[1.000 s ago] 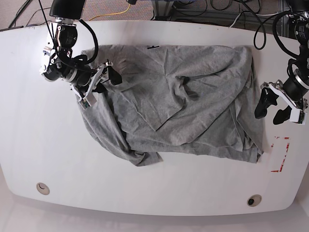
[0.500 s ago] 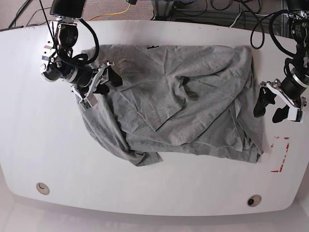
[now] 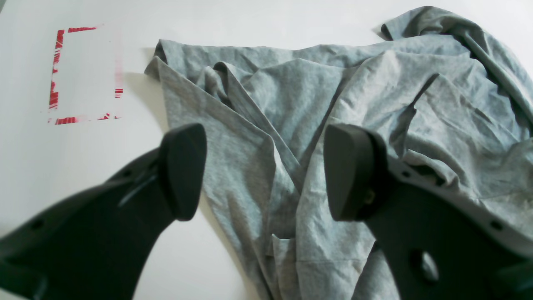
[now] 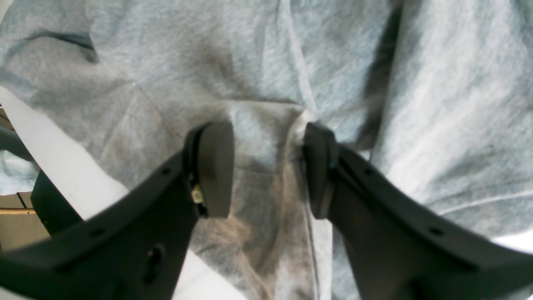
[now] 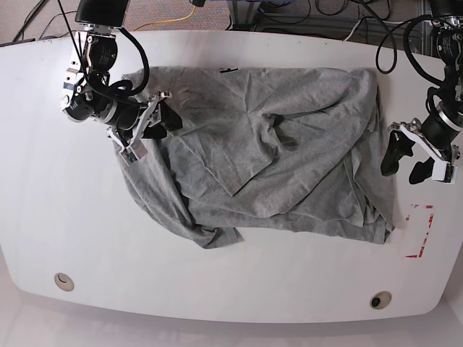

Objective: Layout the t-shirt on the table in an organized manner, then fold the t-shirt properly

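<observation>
The grey t-shirt lies spread but wrinkled across the white table, with folds bunched along its right side and lower left corner. My right gripper hovers above the shirt's upper left edge. In the right wrist view its jaws are part open over a raised fold of the t-shirt. My left gripper hovers open just off the shirt's right edge. In the left wrist view its fingers stand wide above the folded hem of the t-shirt, holding nothing.
A red rectangular outline marks the table at the right, also the red outline in the left wrist view. Two round holes sit near the front edge. Cables hang beyond the back edge.
My right gripper's jaws have narrowed over the shirt's left edge and the arm has crept slightly up. The left gripper has barely moved, still open.
</observation>
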Robot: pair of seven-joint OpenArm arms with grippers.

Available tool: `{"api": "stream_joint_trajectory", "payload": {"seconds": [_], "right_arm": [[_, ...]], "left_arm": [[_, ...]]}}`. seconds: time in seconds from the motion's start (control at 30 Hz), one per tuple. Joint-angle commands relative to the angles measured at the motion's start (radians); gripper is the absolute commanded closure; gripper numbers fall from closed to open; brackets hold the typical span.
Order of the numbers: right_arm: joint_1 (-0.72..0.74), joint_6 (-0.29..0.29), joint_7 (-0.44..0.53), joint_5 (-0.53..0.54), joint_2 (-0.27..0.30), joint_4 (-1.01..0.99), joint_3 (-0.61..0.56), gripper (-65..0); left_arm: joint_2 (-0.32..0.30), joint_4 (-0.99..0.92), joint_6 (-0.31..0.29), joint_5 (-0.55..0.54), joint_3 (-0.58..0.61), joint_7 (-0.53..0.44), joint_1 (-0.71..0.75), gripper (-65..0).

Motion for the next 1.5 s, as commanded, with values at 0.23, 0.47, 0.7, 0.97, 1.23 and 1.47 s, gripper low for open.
{"api": "stream_joint_trajectory", "payload": {"seconds": [0.23,0.47,0.7,0.97,1.23,1.47], "right_arm": [[0.003,-0.022,0.019,0.018,0.011,-0.027,0.004,-27.0],[0.003,-0.030,0.019,0.018,0.011,-0.031,0.004,-27.1],[0.003,-0.031,0.019,0.018,0.010,-0.031,0.006,-39.8],[0.003,-0.031,0.019,0.018,0.010,-0.031,0.004,-40.0],[0.003,-0.033,0.019,0.017,0.010,-0.057,0.004,-30.0],[0.008,-0.033,0.022,0.017,0.010,-0.108,0.007,-43.1]], "left_arm": [[-0.022,0.015,-0.003,-0.013,-0.014,-0.024,-0.011,-41.5],[-0.022,0.015,-0.003,-0.013,-0.014,-0.024,-0.011,-41.5],[-0.022,0.015,-0.003,-0.013,-0.014,-0.024,-0.011,-41.5],[-0.022,0.015,-0.003,-0.013,-0.014,-0.024,-0.011,-41.5],[-0.022,0.015,-0.003,-0.013,-0.014,-0.024,-0.011,-41.5],[-0.022,0.014,-0.003,-0.013,-0.014,-0.024,-0.011,-41.5]]}}
